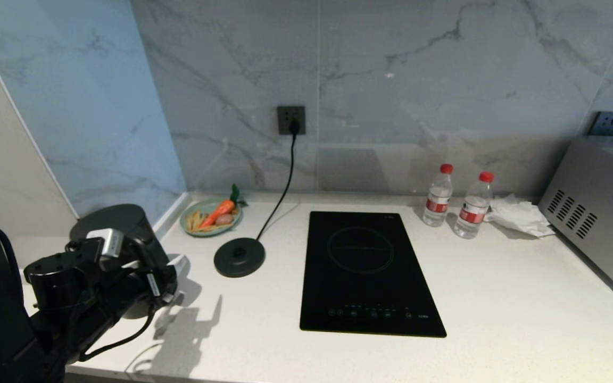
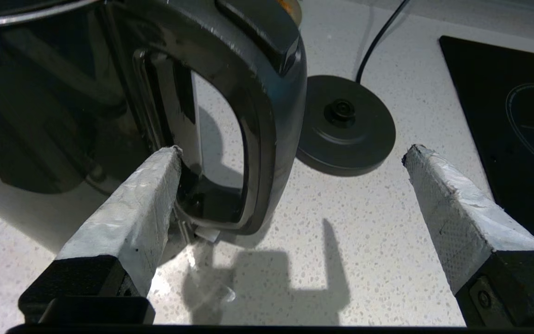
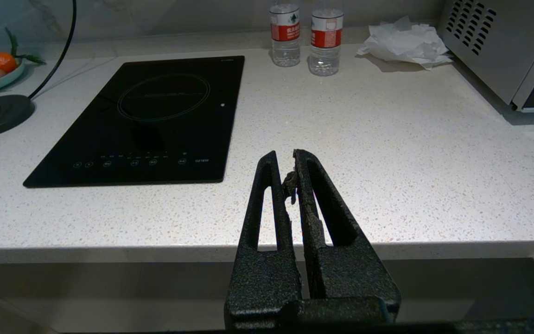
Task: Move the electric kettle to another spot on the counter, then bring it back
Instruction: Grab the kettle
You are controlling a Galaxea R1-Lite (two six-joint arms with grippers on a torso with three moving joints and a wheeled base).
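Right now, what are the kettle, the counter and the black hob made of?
The kettle looks like glossy black glass or plastic: it mirrors the room. Its handle seems smooth plastic. The counter looks like white stone, matte with fine specks. The hob looks like flat black glass, shiny, with printed rings.

Legible text: none. Water bottles (image 3: 285, 32) beside induction hob (image 3: 151, 116): red labels, print unreadable; hob markings indistinct.

Counted: one glossy black cylindrical electric kettle (image 1: 120, 223), one flat round black base disc (image 1: 239, 257), one black glass hob (image 1: 367, 271), two red-capped clear plastic bottles (image 1: 438, 196), one green plate (image 1: 192, 227), one silver microwave (image 1: 599, 213).
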